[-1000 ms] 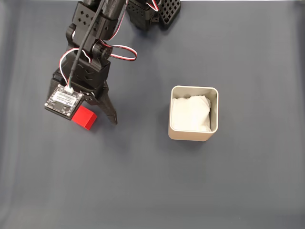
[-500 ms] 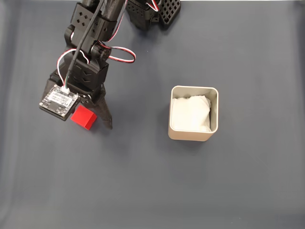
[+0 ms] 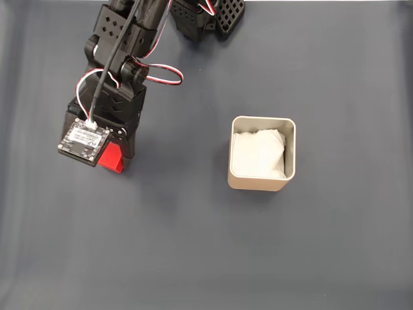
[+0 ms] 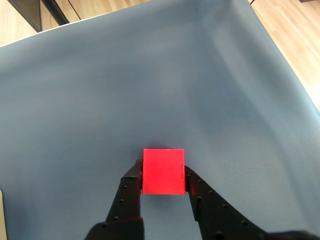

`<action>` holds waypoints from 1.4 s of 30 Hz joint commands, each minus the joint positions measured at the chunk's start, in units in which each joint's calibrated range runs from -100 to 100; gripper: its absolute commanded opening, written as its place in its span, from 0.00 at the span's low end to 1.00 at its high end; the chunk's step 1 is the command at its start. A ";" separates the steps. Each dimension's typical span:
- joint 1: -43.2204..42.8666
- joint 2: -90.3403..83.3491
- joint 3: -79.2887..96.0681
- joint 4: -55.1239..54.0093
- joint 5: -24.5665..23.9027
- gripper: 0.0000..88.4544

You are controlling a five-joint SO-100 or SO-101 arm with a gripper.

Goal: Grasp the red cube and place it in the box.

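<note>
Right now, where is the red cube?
In the wrist view the red cube sits between the gripper fingers, left of the box in the fixed view.

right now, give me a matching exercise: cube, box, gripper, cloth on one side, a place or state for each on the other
Things:
1. cube
2. box
3. gripper
4. cloth

Places or states:
a. dark blue-grey, covers the table
b. shut on something red
c. open top, white lining, right of the arm in the fixed view
d. between two black fingers

Pairs: 1-d, 2-c, 3-b, 4-a
</note>
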 commanded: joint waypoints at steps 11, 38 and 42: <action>-1.97 -2.29 -9.00 13.70 1.42 0.00; -13.94 -21.17 -20.77 47.68 2.15 0.00; -15.86 -22.04 -23.69 50.87 2.10 0.00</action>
